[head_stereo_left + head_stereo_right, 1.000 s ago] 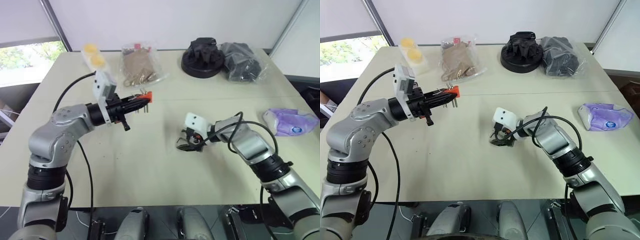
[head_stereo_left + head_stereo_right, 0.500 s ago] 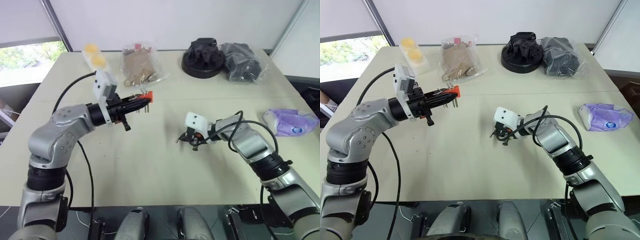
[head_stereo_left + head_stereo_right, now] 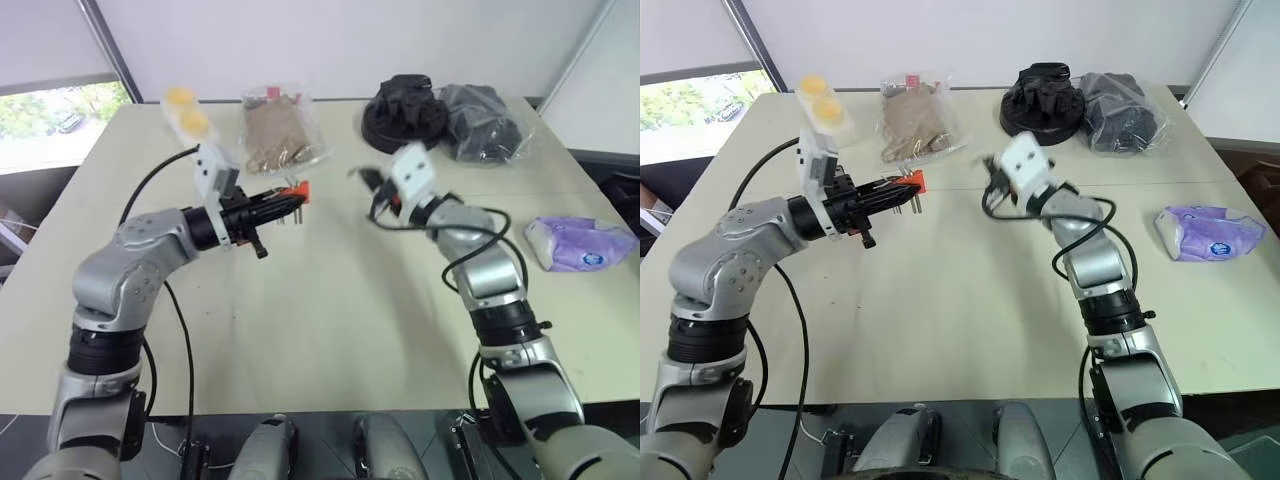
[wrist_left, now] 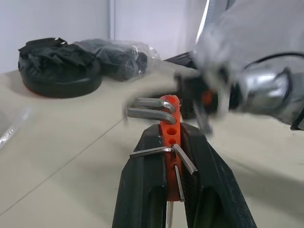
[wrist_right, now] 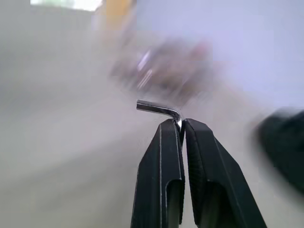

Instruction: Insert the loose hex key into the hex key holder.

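The hex key holder point(image 4: 170, 131) is a red-orange block with short grey keys sticking out of it. My left gripper point(image 3: 281, 200) is shut on it and holds it level above the left half of the table. The loose hex key point(image 5: 159, 108) is a thin bent metal rod. It is pinched at its bend by my right gripper point(image 5: 179, 122), which is shut on it. That right gripper point(image 3: 362, 178) is raised off the table, to the right of the holder point(image 3: 292, 192) and pointing toward it, with a gap between them.
Along the table's far edge lie yellow cups point(image 3: 188, 112), a clear bag of brown items point(image 3: 275, 130), a black round object point(image 3: 405, 112) and a bagged dark bundle point(image 3: 485, 120). A purple packet point(image 3: 580, 243) lies at the right.
My right gripper closed on the loose hex key on the table, then lifted it up and back to the holder's height. The left gripper stayed still with the holder.
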Motion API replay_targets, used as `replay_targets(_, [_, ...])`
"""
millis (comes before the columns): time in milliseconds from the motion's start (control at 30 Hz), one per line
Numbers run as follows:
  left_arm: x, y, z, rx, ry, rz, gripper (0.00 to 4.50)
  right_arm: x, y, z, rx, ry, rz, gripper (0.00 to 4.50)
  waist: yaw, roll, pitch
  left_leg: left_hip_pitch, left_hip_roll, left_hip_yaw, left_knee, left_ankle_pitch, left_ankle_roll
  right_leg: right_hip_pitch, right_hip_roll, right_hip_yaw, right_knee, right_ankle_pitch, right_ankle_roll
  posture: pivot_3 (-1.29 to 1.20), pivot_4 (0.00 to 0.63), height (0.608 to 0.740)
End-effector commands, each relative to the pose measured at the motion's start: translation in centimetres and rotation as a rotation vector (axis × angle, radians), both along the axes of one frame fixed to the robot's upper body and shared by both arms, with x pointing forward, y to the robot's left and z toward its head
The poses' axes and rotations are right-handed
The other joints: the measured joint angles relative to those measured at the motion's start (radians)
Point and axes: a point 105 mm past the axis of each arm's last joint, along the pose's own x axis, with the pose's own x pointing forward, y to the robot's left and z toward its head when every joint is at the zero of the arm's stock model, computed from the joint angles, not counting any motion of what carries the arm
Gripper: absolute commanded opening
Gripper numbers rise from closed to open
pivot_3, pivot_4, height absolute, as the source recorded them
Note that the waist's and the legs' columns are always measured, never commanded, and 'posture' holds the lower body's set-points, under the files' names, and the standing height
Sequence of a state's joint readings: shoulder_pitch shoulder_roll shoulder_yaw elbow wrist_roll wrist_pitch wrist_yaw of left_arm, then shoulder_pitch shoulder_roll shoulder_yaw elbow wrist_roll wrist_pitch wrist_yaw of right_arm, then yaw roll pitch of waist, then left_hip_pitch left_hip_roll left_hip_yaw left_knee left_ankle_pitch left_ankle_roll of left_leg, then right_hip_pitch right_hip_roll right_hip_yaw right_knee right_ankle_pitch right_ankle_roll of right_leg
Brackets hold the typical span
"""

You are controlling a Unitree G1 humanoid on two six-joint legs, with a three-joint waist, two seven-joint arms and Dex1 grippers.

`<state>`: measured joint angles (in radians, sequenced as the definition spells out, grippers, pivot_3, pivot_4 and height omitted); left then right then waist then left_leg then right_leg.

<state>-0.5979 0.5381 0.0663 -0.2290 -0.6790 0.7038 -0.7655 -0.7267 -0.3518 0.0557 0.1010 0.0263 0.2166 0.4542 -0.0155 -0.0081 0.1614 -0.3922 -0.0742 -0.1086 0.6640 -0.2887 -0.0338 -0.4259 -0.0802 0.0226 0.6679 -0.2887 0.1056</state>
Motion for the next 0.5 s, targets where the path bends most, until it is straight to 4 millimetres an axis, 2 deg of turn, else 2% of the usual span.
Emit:
replay_targets(33, [0.3, -0.2, 1.5, -0.018, -0.066, -0.005, 0.0, -1.7, 0.1, 5.0, 0.159, -0.21, 0.006, 0.03, -0.001, 0.0, 0.0, 0.0, 0.0, 0.0, 0.0, 0.0, 0.0, 0.0, 0.0, 0.0, 0.0, 0.0, 0.0, 0.0, 0.15, 0.74])
replay_targets(167, [0.9, -0.6, 1.6, -0.027, -0.069, -0.018, 0.0, -3.5, 1.0, 7.2, 0.373, -0.231, 0.106, 0.03, -0.005, 0.0, 0.0, 0.0, 0.0, 0.0, 0.0, 0.0, 0.0, 0.0, 0.0, 0.0, 0.0, 0.0, 0.0, 0.0, 0.15, 0.74])
replay_targets(300, [1.4, -1.0, 1.8, -0.032, -0.078, -0.032, 0.0, -4.9, 2.3, 8.3, 0.59, -0.167, 0.261, 0.03, -0.01, 0.0, 0.0, 0.0, 0.0, 0.0, 0.0, 0.0, 0.0, 0.0, 0.001, 0.0, 0.001, 0.0, 0.0, 0.0, 0.15, 0.74])
replay_targets(500, [1.7, -1.5, 2.3, -0.045, -0.094, -0.042, 0.0, -5.7, 4.9, 8.5, 0.678, -0.13, 0.37, 0.03, -0.022, 0.0, 0.0, 0.0, 0.0, -0.001, 0.0, 0.0, 0.0, 0.0, 0.0, 0.0, 0.002, 0.0, 0.0, 0.0, 0.15, 0.74])
